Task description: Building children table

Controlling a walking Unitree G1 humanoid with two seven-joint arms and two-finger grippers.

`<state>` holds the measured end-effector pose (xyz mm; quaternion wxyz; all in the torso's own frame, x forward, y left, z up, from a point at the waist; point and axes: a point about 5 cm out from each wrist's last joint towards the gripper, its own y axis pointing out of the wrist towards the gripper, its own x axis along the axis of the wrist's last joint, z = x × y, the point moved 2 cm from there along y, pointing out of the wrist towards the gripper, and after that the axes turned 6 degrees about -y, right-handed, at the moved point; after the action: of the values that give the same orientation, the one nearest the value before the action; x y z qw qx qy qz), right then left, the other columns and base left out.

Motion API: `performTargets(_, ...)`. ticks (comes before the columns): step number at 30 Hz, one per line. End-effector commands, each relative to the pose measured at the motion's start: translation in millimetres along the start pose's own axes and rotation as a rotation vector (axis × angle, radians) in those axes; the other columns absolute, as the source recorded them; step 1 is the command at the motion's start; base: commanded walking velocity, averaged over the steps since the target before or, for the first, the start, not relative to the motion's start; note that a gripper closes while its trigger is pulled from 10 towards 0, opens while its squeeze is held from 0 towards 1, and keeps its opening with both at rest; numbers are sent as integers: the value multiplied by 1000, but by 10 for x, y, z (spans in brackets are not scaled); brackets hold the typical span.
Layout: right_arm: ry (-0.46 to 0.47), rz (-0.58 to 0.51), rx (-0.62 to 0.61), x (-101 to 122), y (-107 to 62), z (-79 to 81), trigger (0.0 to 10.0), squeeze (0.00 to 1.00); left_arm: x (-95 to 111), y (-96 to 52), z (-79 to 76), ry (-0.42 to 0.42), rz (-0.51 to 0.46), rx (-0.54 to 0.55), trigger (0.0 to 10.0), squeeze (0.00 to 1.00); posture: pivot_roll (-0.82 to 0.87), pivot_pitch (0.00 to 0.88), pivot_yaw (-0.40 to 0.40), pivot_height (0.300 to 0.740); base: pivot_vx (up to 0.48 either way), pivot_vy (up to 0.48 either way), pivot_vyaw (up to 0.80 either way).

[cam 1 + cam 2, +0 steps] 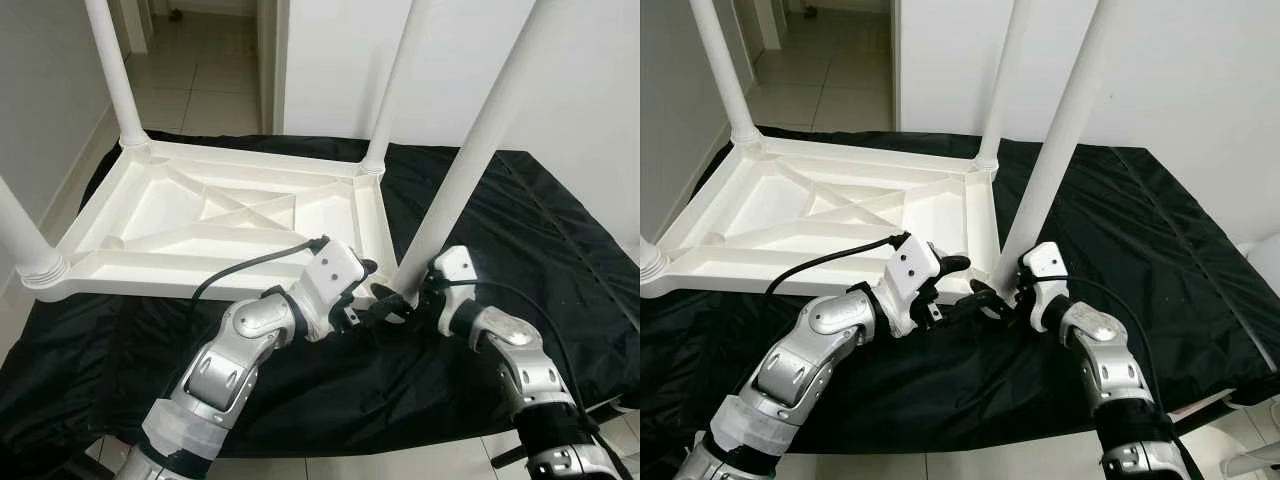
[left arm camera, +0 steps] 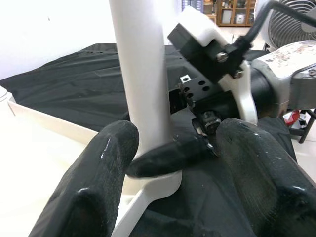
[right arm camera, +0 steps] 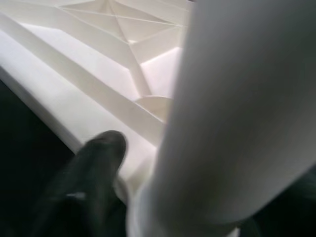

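A white plastic table top (image 1: 200, 215) lies upside down on a black cloth (image 1: 520, 220). Three legs stand up from its far left (image 1: 115, 70), far right (image 1: 395, 90) and near left (image 1: 20, 235) corners. The fourth leg (image 1: 470, 150) rises slanted from the near right corner. My right gripper (image 1: 412, 296) is open around this leg's base; one of its fingers (image 2: 168, 155) crosses the leg just above the socket. My left gripper (image 1: 378, 292) is beside the same corner, its fingers (image 2: 98, 168) spread open on either side of the leg base without touching it.
The cloth covers a low platform whose front edge is just below my arms. Tiled floor (image 1: 200, 80) and a doorway lie beyond the table on the left, a white wall (image 1: 560, 70) on the right. A fan (image 2: 291, 22) stands further off.
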<state>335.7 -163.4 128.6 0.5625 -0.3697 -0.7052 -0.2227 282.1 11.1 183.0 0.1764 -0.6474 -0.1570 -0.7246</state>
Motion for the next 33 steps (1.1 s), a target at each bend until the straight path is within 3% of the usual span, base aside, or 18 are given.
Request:
performTargets(1,-9,24,38,-62,28,49,0,0,10,31,7,10,-6,26,10000,0,-30,0,-66,740,0,0,0)
performTargets(13,18,22,72,-130,20,52,0,0,23,32,34,9,-12,41,10000,0,-27,1,-73,740,0,0,0)
performTargets(14,14,24,65,-132,17,48,10000,0,24,31,38,9,-12,42,10000,0,-30,2,-78,740,0,0,0)
performTargets(20,74,9,-156,-80,28,-44,10000,0,18,26,42,8,-10,38,10000,0,-41,10,-72,740,0,0,0)
performTargets(24,86,13,-190,-78,42,-32,10000,0,16,32,36,7,-10,36,10000,0,-41,10,-72,740,0,0,0)
performTargets(25,137,4,-251,-33,82,37,10000,0,17,36,24,5,-10,31,10000,0,-43,12,-68,740,0,0,0)
performTargets(28,137,4,-251,-33,82,37,10000,0,17,36,24,5,-10,31,10000,0,-43,12,-68,740,0,0,0)
performTargets(33,248,-2,-362,24,147,184,10000,0,13,28,10,5,-9,25,10000,0,-42,9,-67,740,0,0,0)
